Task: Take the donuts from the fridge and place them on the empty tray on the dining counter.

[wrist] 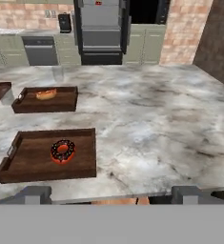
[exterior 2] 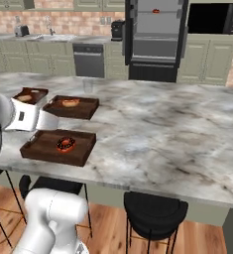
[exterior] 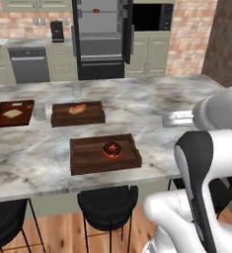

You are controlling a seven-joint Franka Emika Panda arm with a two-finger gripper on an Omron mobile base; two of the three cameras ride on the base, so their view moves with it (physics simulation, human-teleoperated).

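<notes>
One donut (exterior: pixel 112 148) (exterior 2: pixel 65 144) (wrist: pixel 63 150) with dark icing lies in the dark wooden tray (exterior: pixel 88 159) (exterior 2: pixel 41 147) (wrist: pixel 32 159) near the front edge of the marble dining counter (exterior: pixel 152 104) (exterior 2: pixel 162 124) (wrist: pixel 156 119). A second donut (exterior: pixel 96 10) (exterior 2: pixel 156 10) (wrist: pixel 98 3) sits on an upper shelf of the black fridge (exterior: pixel 100 49) (exterior 2: pixel 155 47) (wrist: pixel 101 35), whose doors stand open across the room. My gripper (wrist: pixel 113 194) hovers over the counter's front edge, right of the tray. It is open, with nothing between its fingertips (wrist: pixel 37 193).
Behind the donut's tray stands a like tray (exterior: pixel 63 118) (wrist: pixel 25 106) with a hot dog. A cutting board (exterior: pixel 11 112) with bread and a glass (exterior: pixel 39 111) lie to its left. Black stools (exterior: pixel 107 202) (exterior 2: pixel 155 208) stand under the counter's front edge.
</notes>
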